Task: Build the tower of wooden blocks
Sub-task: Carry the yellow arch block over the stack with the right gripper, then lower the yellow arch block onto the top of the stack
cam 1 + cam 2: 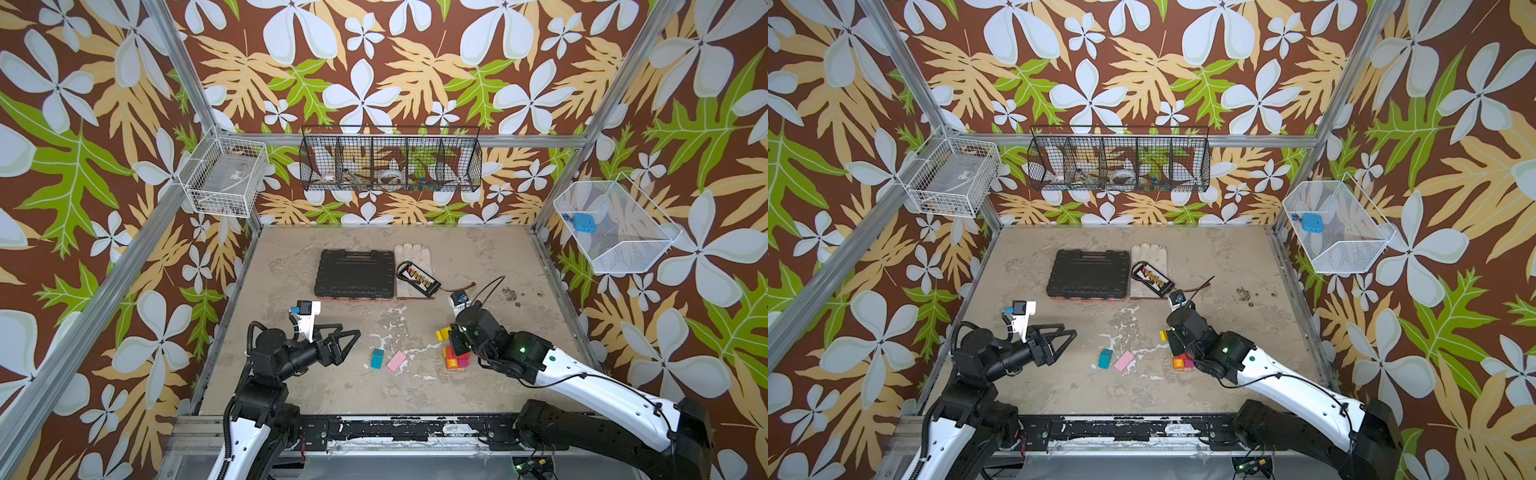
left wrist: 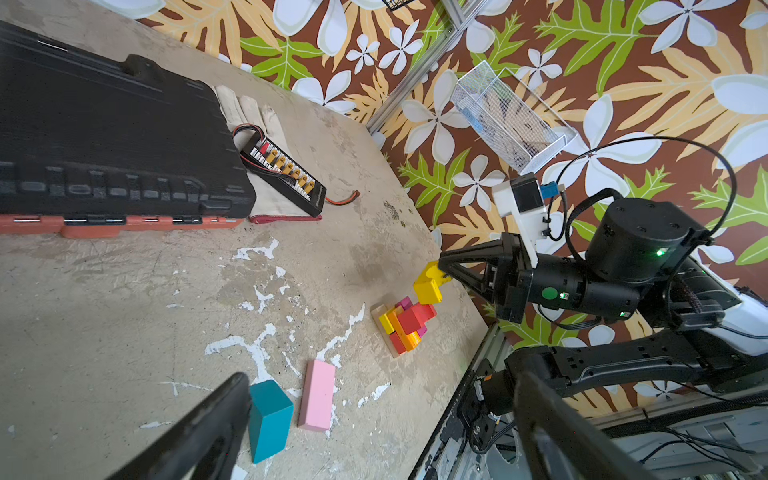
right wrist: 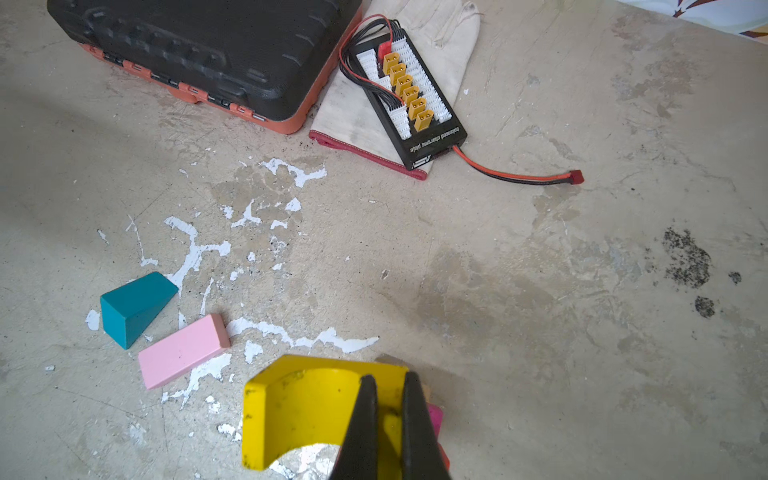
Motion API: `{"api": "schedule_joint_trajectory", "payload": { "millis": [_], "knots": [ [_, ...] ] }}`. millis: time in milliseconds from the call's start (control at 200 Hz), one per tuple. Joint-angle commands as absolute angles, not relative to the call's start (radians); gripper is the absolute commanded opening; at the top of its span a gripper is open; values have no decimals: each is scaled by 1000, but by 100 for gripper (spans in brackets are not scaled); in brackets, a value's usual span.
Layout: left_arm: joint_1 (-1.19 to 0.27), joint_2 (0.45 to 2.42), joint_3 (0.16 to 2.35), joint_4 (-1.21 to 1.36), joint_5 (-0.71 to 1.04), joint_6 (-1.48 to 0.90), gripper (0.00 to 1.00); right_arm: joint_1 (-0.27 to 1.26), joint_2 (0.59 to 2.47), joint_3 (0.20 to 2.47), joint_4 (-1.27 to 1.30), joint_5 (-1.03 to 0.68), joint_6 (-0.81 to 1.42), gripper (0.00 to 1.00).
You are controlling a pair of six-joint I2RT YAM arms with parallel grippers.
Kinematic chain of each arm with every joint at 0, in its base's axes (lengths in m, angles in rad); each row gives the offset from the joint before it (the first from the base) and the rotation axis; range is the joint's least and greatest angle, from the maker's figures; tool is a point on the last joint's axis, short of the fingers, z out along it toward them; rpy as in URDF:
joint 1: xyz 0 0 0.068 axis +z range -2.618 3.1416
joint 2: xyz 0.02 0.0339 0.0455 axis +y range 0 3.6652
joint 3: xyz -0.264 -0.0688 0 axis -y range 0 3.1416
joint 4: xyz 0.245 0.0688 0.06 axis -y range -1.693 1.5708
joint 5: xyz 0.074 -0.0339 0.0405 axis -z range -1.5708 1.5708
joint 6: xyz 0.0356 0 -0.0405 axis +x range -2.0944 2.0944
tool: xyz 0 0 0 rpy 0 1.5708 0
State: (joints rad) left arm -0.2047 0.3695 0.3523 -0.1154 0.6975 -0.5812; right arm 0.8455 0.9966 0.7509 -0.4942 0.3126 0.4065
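Observation:
The tower (image 2: 405, 328) is a low stack of red, orange, yellow and magenta wood blocks on a tan base, seen in both top views (image 1: 455, 360) (image 1: 1182, 362). My right gripper (image 3: 386, 382) is shut on one leg of a yellow arch block (image 3: 307, 407) and holds it close above the stack (image 2: 430, 284). A teal block (image 1: 377, 358) and a pink block (image 1: 397, 360) lie side by side left of the tower. My left gripper (image 2: 382, 380) hangs open and empty, well above the table.
A big black case (image 1: 355, 272) with an orange underside lies at the back. Right of it a pale glove (image 1: 411, 253) carries a black connector board (image 1: 417, 278) with a red lead. Wire baskets (image 1: 390, 160) hang on the walls. A metal rail (image 1: 395, 430) runs along the front edge.

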Motion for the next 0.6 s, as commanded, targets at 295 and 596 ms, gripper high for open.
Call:
{"api": "schedule_joint_trajectory", "payload": {
  "millis": [295, 596],
  "knots": [
    [-205, 361, 345, -71, 741, -596, 100, 845, 965, 720, -463, 344, 400, 0],
    [-221, 409, 345, -61, 761, -597, 100, 853, 902, 661, -556, 397, 640, 0]
  ]
}}
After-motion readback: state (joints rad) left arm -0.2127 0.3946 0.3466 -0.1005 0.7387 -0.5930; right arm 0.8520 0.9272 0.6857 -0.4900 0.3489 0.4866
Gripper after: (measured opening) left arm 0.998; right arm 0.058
